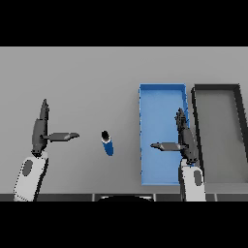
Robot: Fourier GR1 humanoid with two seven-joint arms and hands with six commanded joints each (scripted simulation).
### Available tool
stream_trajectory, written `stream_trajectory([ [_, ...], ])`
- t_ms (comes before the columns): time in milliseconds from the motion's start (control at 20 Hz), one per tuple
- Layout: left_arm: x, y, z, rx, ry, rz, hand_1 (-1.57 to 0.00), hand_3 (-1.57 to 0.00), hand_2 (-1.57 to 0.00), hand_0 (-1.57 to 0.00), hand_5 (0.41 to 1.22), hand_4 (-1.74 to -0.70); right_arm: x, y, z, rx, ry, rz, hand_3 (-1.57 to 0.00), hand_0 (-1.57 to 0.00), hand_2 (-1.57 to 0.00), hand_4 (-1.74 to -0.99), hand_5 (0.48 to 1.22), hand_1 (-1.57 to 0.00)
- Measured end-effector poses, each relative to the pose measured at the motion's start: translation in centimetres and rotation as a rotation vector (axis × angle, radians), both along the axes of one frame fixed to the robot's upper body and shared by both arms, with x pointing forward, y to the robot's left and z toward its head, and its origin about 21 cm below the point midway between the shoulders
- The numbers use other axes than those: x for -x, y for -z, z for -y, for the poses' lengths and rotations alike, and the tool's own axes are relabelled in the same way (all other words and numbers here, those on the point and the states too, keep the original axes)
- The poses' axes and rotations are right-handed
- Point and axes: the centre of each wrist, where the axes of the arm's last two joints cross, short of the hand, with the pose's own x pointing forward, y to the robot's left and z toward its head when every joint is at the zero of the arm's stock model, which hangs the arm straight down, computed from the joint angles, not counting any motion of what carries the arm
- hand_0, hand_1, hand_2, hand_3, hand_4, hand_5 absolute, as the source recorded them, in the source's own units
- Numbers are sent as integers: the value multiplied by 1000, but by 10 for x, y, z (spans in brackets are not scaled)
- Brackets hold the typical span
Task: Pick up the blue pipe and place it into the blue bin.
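Pipe (107, 143) lay on the desk (87, 77), left of the blue bin (162, 87); both hands, left (39, 133) and right (185, 140), had straight fingers, holding nothing.

The pipe (107, 143), to the right of the left hand (39, 133), is blue with a dark end. The bin (162, 97) under the right hand (185, 140) is light blue. The tray (218, 88) right of this hand is dark grey. Both hands are dark, and the table (87, 77) is grey.
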Motion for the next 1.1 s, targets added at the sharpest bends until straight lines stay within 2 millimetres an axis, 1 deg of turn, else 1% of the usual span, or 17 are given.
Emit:
stream_trajectory([
  [300, -2, -2, 3, -1, 5, 10, 1, 1, 1, 1, 605, -1186, -2, 1, 1, 4, -3, -10, 1, 1, 1, -1254, 598, 1],
  [350, 8, 0, -12, -39, 141, 0, 1, 1, 1, 1, 606, -1188, 12, 1, 14, 122, -47, 44, 1, 1, 1, -1255, 597, 1],
  [400, 12, 0, -26, -59, 208, -22, 1, 1, 1, 1, 604, -1190, 22, 0, 20, 183, -85, 63, 1, 1, 1, -1251, 597, 1],
  [450, 13, -2, -37, -70, 250, -40, 1, 1, 1, 1, 604, -1189, 26, -2, 21, 235, -109, 70, 1, 1, 1, -1249, 598, 1],
  [500, 15, 1, -37, -69, 292, -51, 1, 1, 1, 1, 603, -1188, 27, -4, 21, 267, -113, 52, 1, 1, 1, -1244, 596, 1],
  [600, 14, 1, -38, -76, 328, -49, 1, 1, 1, 1, 603, -1174, 28, -10, 21, 292, -116, 38, 1, 1, 1, -1236, 594, 1],
  [650, 14, -2, -42, -94, 345, -47, 1, 1, 1, 1, 605, -1170, 29, -11, 20, 294, -126, 39, 1, 1, 1, -1228, 595, 1],
  [750, 18, -6, -40, -118, 412, -38, 1, 1, 1, 1, 598, -1164, 29, -11, 19, 293, -135, 31, 1, 1, 1, -1227, 594, 1],
  [850, 24, -5, -29, -121, 521, -81, 1, 1, 1, 1, 584, -1181, 26, -15, 17, 298, -144, 55, 1, 1, 1, -1228, 601, 1],
  [900, 28, -6, -28, -113, 565, -92, 1, 1, 1, 1, 573, -1187, 27, -11, 17, 295, -153, 54, 1, 1, 1, -1232, 604, 1],
  [950, 28, -3, -23, -120, 593, -126, 1, 1, 1, 1, 557, -1184, 27, -9, 18, 288, -152, 51, 1, 1, 1, -1234, 609, 1],
  [1000, 32, -1, -15, -120, 642, -141, 1, 1, 1, 1, 544, -1182, 27, -11, 19, 285, -154, 62, 1, 1, 1, -1242, 618, 1],
  [1050, 32, -3, -7, -129, 662, -152, 1, 1, 1, 1, 532, -1187, 27, -8, 19, 284, -167, 61, 1, 1, 1, -1254, 626, 1],
  [1100, 36, -1, 1, -126, 692, -151, 1, 1, 1, 1, 523, -1196, 25, -10, 19, 277, -162, 66, 1, 1, 1, -1266, 633, 1],
])
